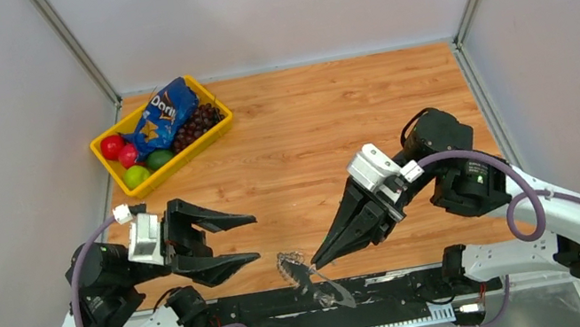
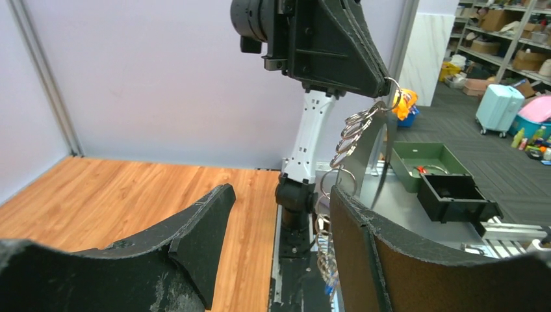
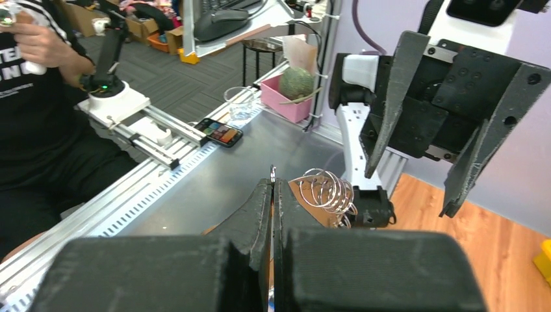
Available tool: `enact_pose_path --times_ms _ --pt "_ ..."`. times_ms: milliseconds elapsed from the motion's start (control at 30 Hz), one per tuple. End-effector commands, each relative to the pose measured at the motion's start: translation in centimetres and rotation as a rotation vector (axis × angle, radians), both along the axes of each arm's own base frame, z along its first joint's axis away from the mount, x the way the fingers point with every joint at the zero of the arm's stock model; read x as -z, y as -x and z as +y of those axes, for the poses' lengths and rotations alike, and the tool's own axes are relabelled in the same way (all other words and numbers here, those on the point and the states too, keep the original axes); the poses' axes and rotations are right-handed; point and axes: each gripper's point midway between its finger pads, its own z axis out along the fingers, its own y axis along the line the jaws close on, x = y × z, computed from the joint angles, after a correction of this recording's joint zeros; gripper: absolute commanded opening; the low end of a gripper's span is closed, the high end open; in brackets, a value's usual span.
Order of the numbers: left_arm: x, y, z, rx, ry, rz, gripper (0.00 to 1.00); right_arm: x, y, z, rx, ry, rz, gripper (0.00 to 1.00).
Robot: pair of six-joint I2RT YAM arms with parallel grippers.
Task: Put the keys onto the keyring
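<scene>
Top external: your right pincer (image 1: 315,264) grips the keyring (image 1: 294,268) by its rim, and it dangles below the tips.
Left pincer (image 1: 255,237): jaws wide apart, empty, keyring just beside its tips.
Keys: too small to tell.

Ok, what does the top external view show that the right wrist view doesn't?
Only top external: the chips bag, fruit and grapes at far left. Only right wrist: a person, a phone and a glass behind the arms. Both: the right gripper shut on the keyring, the left gripper open opposite it.
</scene>
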Motion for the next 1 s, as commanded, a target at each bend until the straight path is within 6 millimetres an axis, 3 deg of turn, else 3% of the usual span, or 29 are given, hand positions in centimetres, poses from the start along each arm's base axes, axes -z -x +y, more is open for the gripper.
enact_pose_path --times_ms 0,300,500,767,967 --pt "-1.0 1.6 0.5 0.072 0.046 -0.035 0.67 -2.4 1.4 -1.2 -0.095 -0.054 -0.010 0.00" --pt "-1.4 2.6 0.7 0.124 0.075 -0.035 0.67 -2.6 1.4 -1.1 -0.092 -0.063 0.001 0.00" --pt "-1.5 2.0 0.7 0.086 0.067 -0.012 0.67 -2.0 -0.1 -0.2 0.019 -0.065 0.029 0.00" --pt "0.9 -2.1 0.3 -0.111 -0.027 0.092 0.68 -1.2 -3.6 0.0 0.279 -0.071 0.080 0.00" --pt "4.1 -5.4 -0.7 -0.243 -0.104 0.187 0.68 1.1 -6.5 -0.3 0.466 -0.033 0.105 0.00"
